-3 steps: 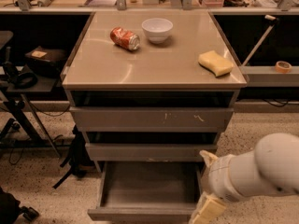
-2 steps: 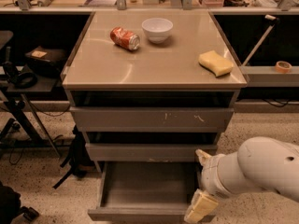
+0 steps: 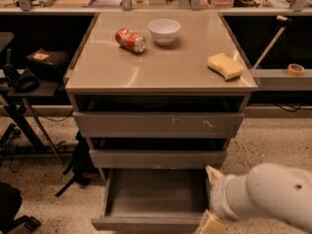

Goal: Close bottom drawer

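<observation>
Standing pulled well out of the cabinet, the bottom drawer (image 3: 156, 196) shows its bare grey floor, with its plain front low at the bottom edge of the view. The scratched top drawer front (image 3: 158, 125) and the middle drawer front (image 3: 158, 158) above it sit much further in.

The claw (image 3: 210, 199) hangs at the drawer's right side, near the front right corner, on the end of the white arm (image 3: 273, 199) that enters from the lower right. Its two tan tips stand well apart, one above the other, so it reads as open, and it has hold of nothing. Whether it touches the drawer's side wall cannot be told.

The step in hand looks like the approach: the claw is not yet set against the front, and the drawer is not yet closed. The next move calls for bringing the claw before the flat face, then pushing straight back toward the cabinet, square on so the box does not skew.

On the counter (image 3: 161, 67), a red can (image 3: 130, 39), a white bowl (image 3: 164, 30) and a yellow sponge (image 3: 225, 66) lie apart from the work.
</observation>
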Available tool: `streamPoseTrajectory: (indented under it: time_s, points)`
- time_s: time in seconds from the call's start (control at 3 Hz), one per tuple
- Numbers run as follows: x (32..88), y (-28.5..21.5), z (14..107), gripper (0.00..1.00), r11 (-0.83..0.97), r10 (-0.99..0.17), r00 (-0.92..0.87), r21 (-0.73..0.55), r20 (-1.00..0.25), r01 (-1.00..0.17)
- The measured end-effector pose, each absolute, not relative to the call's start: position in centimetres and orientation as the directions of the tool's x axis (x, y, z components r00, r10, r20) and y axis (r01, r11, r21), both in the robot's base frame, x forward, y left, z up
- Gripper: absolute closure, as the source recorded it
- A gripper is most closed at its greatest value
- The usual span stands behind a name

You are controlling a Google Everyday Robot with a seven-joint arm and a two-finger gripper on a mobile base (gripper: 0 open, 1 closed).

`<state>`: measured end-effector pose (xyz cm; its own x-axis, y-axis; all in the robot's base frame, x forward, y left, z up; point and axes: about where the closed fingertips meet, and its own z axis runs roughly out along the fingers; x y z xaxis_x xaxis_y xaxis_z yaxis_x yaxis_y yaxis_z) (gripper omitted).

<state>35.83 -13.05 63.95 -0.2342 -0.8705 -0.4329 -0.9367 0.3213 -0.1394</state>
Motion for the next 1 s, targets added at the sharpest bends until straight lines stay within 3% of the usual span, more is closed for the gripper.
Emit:
streamPoseTrajectory:
  time_s: [0.33,1.0]
  points:
    - [32.5,-15.3,56.2,0.00,0.289,-0.895,-0.214,-0.144,-0.391,-0.946]
    - [34.6,-20.0,42.4,0.00,0.330,-0.884,-0.262,-0.121,-0.387,-0.936]
